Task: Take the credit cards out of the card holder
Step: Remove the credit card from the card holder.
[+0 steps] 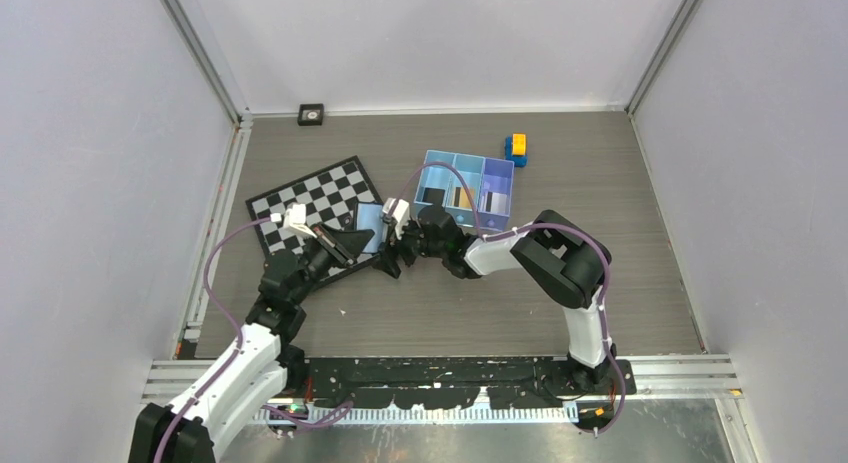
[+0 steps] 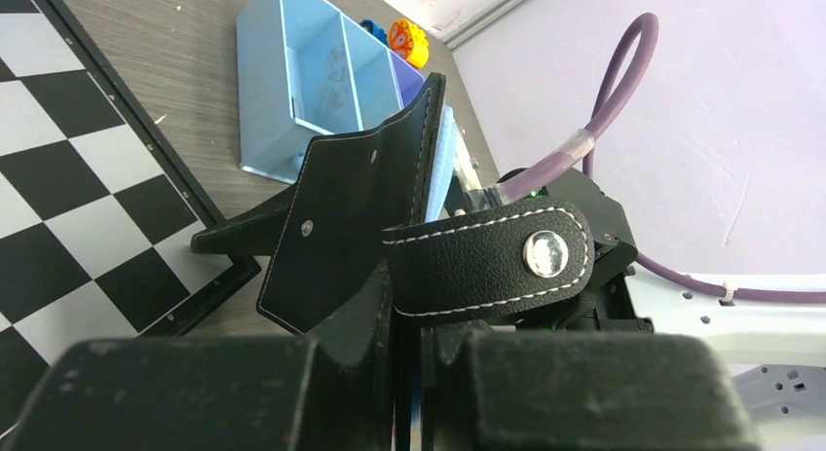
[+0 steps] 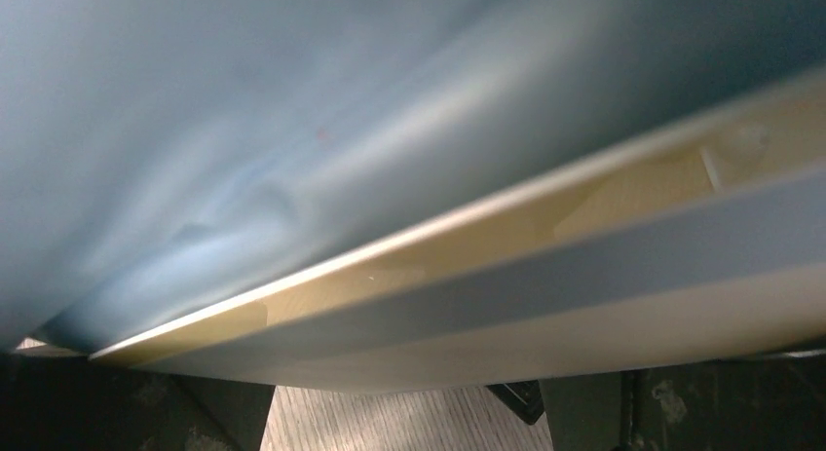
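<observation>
My left gripper [image 1: 335,246] [image 2: 417,324] is shut on the black card holder [image 1: 352,243] [image 2: 356,203] and holds it above the table. The holder is spread open, and its strap with a metal snap [image 2: 545,253] hangs to the right. My right gripper [image 1: 393,253] [image 3: 409,412] is right at the holder's pale blue inner face [image 1: 370,226] [image 3: 292,110], its fingers [image 3: 117,412] spread wide and open. In the right wrist view the gold edge of a credit card [image 3: 438,254] shows in the holder under that face. A grey band [image 3: 604,261] lies beside it.
A light-blue three-compartment tray [image 1: 467,164] [image 2: 263,91] stands just behind the grippers, with dark and striped patches inside. Yellow-and-blue toy blocks [image 1: 516,148] [image 2: 407,42] lie beyond it. A chessboard [image 1: 310,205] [image 2: 68,178] lies under and left of the left gripper.
</observation>
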Available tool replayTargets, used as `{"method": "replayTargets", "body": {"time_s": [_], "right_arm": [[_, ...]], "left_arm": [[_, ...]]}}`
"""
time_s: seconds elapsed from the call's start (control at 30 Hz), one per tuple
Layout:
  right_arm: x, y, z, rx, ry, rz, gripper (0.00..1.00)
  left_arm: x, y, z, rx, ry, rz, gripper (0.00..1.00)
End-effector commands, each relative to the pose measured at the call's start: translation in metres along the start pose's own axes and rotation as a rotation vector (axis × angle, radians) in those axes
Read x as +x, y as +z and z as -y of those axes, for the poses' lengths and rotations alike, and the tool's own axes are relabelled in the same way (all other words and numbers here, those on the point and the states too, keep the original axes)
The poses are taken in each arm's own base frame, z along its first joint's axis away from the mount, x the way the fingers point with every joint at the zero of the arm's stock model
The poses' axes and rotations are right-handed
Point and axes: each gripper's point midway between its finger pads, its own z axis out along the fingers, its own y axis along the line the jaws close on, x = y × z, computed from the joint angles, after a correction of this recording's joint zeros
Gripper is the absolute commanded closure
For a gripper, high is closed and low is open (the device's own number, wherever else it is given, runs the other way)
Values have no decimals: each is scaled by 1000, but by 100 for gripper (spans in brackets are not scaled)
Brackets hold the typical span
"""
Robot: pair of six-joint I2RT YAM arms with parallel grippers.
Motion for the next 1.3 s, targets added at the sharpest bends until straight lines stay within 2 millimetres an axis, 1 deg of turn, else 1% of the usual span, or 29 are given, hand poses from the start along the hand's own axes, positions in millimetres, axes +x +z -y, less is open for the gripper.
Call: {"method": "replayTargets", "body": {"time_s": [0.0, 0.03, 0.13, 0.33, 0.43, 0.5, 0.53, 0.63, 0.73, 0.83, 0.93, 1.1, 1.13, 1.2, 1.27], "right_arm": [[58, -4, 7, 55, 89, -172, 12], [57, -6, 12, 84, 98, -168, 12], [55, -14, 17, 131, 85, -127, 12], [47, -31, 13, 151, 88, -20, 11], [32, -44, 13, 184, 108, 67, 11], [14, -56, 12, 208, 131, 114, 11], [-4, -65, 11, 217, 139, 161, 11], [-38, -94, 6, 243, 184, 262, 12], [-59, -115, -1, 251, 235, 282, 11], [-68, -129, -9, 242, 257, 281, 12], [-73, -141, -9, 264, 268, 295, 11], [-83, -144, -7, 290, 347, 276, 12], [-85, -146, -4, 302, 384, 280, 11], [-90, -151, 3, 308, 494, 296, 7], [-96, -158, 11, 297, 602, 318, 5]], "left_arm": [[-12, 0, 17, 34, 20, 20, 100], [-12, 1, 16, 33, 20, 19, 100], [-11, 1, 16, 32, 15, 13, 100], [-10, 1, 17, 38, 5, 9, 100], [-9, 1, 17, 38, 1, 8, 100], [-9, 1, 19, 45, 0, 6, 100], [-9, 1, 19, 48, -1, 6, 100], [-11, 0, 22, 57, 4, 11, 100], [-11, 0, 23, 60, 6, 10, 100], [-10, 0, 25, 68, 4, 4, 100], [-10, 0, 30, 91, 0, -4, 100], [-9, -1, 41, 154, -20, -13, 100], [-8, 0, 42, 162, -25, -19, 100], [-7, 1, 46, 183, -31, -26, 100], [-6, 2, 49, 208, -35, -32, 100]]}}
